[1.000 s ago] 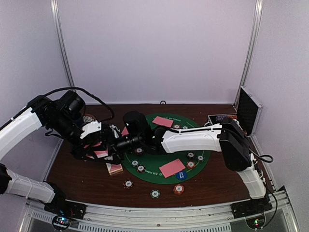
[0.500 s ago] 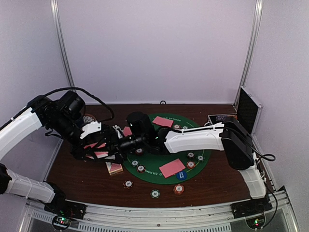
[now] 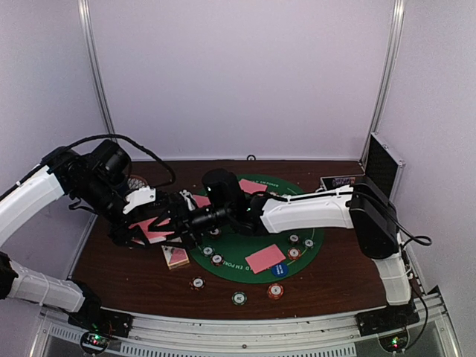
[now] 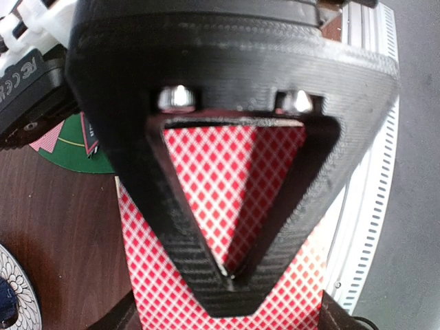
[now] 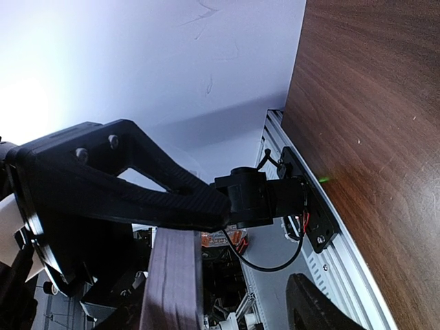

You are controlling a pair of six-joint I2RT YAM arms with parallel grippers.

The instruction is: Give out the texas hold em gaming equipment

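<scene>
1. Overhead, against a second before: my right arm had swung, so its wrist and elbow sat further right, and the wrist had come to cover part of the far card (image 3: 256, 185) on the green mat (image 3: 242, 271). My right gripper (image 3: 184, 220) (image 3: 165, 225) had narrowed and pointed at my left gripper. The left one had not shifted and stayed pinched on the deck of pink-backed cards (image 3: 149, 228) above the table (image 3: 119, 271), left of the mat; more pink showed there than before.
2. Same view, counted: one deck held; one small stack (image 3: 176, 257) on the wood just beside the mat; two loose cards on the mat, the near card (image 3: 265, 258) in full sight, plus a pink sliver by the grippers that I could not identify. Three chips (image 3: 239, 298) lay on bare wood near the front edge. On the mat I made out six more, with others possibly hidden under my arm, and one blue disc (image 3: 280, 269). One black-and-silver case (image 3: 383, 171) stood open at the right.
3. Left wrist: my left gripper (image 4: 230, 273) was partly open, my right gripper's V-shaped finger in view over the deck of pink-backed cards (image 4: 230, 185).
4. Right wrist: my right gripper (image 5: 268, 254) stood apart, both fingers low. One deck edge (image 5: 172, 282) showed between them; whether I touched it I could not tell.
</scene>
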